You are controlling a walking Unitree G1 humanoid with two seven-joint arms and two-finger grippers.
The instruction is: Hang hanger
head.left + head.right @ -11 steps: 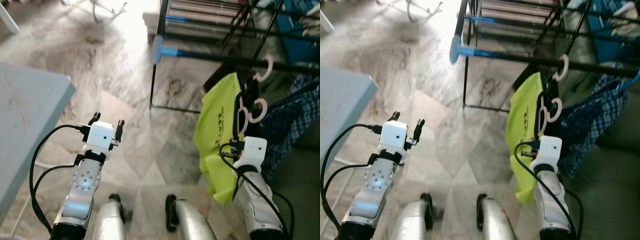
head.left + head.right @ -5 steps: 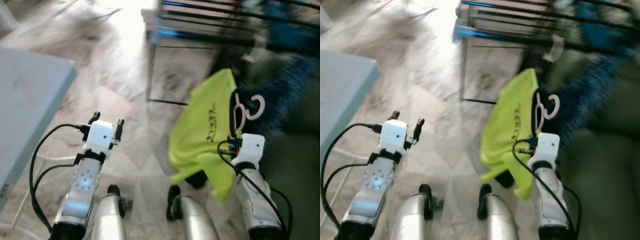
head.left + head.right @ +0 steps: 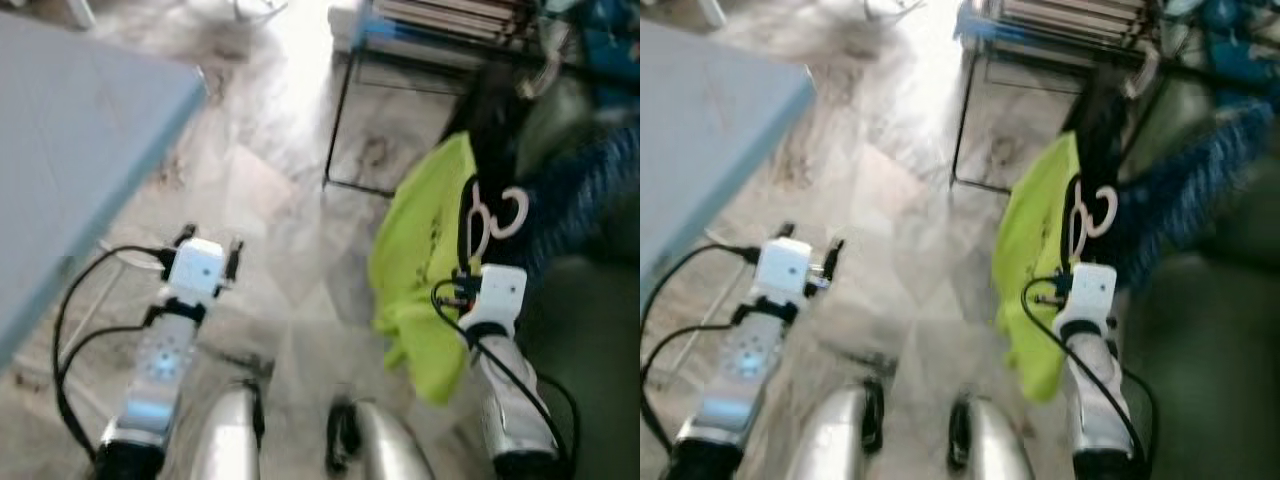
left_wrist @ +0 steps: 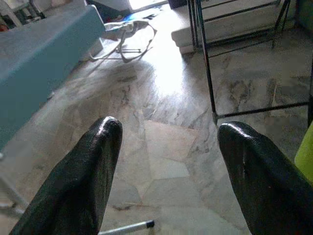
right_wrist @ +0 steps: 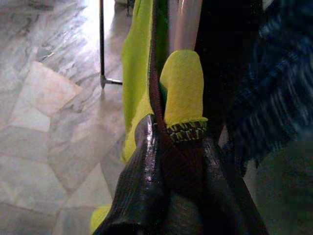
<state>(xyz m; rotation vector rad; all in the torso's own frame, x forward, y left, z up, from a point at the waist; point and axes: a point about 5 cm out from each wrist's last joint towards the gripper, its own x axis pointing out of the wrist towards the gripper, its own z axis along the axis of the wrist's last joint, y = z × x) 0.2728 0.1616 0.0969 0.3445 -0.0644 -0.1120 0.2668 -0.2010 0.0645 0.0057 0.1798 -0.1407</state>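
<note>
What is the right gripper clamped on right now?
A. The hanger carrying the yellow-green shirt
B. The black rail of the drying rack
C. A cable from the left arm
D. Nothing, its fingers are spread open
A: the right gripper is shut on the hanger with the yellow-green shirt draped from it.

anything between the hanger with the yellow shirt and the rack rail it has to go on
Nothing visible blocks it. The right pincer grips the hanger with the yellow shirt; open air lies up to the rack rail. A blue checked garment hangs just beside it.
</note>
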